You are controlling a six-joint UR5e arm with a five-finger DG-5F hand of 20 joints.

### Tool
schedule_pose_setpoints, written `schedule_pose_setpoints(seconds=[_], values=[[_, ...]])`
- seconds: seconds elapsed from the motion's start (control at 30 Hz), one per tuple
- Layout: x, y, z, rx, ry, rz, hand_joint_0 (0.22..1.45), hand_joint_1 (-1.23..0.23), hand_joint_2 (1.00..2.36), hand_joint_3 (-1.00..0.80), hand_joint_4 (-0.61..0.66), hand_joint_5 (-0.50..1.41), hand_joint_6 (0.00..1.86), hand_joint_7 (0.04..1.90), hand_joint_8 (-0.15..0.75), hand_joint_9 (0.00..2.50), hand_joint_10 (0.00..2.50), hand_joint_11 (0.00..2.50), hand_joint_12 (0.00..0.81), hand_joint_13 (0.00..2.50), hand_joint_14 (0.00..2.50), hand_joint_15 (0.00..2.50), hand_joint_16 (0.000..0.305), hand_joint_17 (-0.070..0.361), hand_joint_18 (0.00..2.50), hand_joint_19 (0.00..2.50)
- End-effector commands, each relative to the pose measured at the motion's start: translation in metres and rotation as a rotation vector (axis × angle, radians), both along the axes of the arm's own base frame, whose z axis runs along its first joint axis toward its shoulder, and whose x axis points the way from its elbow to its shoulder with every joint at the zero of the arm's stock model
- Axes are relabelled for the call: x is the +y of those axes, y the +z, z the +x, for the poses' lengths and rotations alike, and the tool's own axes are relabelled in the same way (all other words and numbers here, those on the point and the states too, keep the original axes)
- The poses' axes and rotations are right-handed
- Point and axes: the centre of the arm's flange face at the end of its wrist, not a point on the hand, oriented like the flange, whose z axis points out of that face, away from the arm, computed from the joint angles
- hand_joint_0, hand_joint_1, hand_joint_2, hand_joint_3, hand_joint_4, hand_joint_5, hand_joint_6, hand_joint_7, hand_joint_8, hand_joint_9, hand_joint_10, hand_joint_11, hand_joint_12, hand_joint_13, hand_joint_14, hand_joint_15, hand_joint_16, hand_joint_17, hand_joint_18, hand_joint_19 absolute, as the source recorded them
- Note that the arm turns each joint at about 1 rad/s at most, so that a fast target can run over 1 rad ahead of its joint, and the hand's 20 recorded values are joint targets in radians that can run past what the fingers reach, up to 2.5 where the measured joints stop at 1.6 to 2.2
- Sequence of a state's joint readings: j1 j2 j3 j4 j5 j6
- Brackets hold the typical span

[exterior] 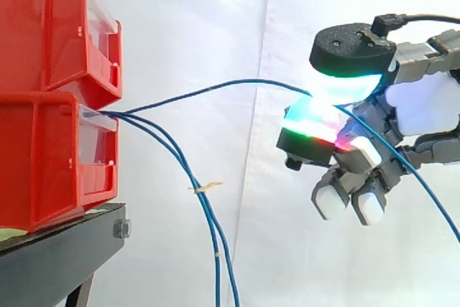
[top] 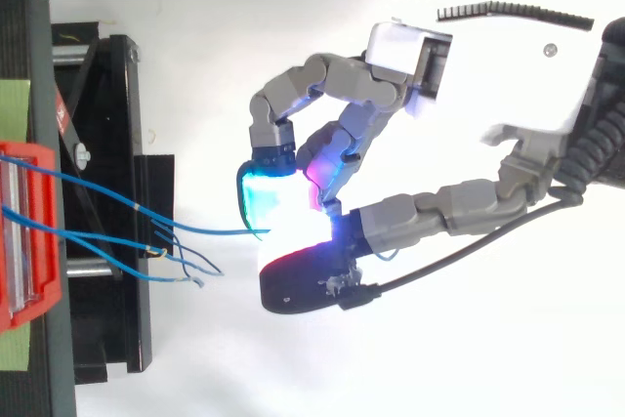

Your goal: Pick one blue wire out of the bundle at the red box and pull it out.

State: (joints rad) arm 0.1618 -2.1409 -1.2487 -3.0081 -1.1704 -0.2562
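Where the arm enters from the right, grey-and-white jointed hand [exterior: 424, 106]: it hangs level with the bins and well apart from them. Its thumb and a finger are curled together, their glowing pads clamped on one thin blue wire [exterior: 215, 86].
Other fingers [exterior: 332, 203]: curled downward under the pinch, white pads lit, holding nothing.
Pinched wire: it leaves the top front edge of the lower red plastic bin [exterior: 50, 156] and arches up and across to the pads. Past them it slopes down to the right edge. From above it runs from the bin straight to the cyan-lit fingertip.
Loose blue wires [exterior: 217, 271]: they leave the same bin opening just beside the pinched one and sag side by side to the bottom edge, apart from the hand.
Small pale yellow tie [exterior: 205, 188]: sits on the loose wires partway down.
Lower bin: rests on the black metal stand [exterior: 57, 257] and has a clear front panel.
Upper red plastic bin [exterior: 65, 26]: stacked directly on the lower one.
White cloth curtain [exterior: 215, 19]: behind everything.
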Motion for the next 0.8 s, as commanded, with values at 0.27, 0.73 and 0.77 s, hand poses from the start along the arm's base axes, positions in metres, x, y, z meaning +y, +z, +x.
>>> schedule_pose_setpoints(seconds=[0.27,0.73,0.77], values=[[-0.0005,0.0007,-0.0002,-0.001,-0.001,0.0,0.59,-0.76,1.02,-0.04,0.12,-0.11,0.94,1.18,0.444,1.12,0.02,0.76,0.493,0.91,0.02,0.44,0.068,0.153,0.95,0.47],[-0.0005,-0.0004,0.0,0.001,-0.001,0.0,0.6,-0.76,1.02,-0.06,0.1,-0.12,0.94,1.14,0.399,0.95,0.02,0.68,0.48,0.71,0.01,0.4,0.063,0.143,0.69,0.42],[-0.0005,-0.0004,0.0,0.001,-0.001,0.0,0.6,-0.76,1.02,-0.06,0.1,-0.12,0.94,1.13,0.403,0.96,0.01,0.68,0.481,0.72,0.01,0.41,0.064,0.143,0.7,0.42]])
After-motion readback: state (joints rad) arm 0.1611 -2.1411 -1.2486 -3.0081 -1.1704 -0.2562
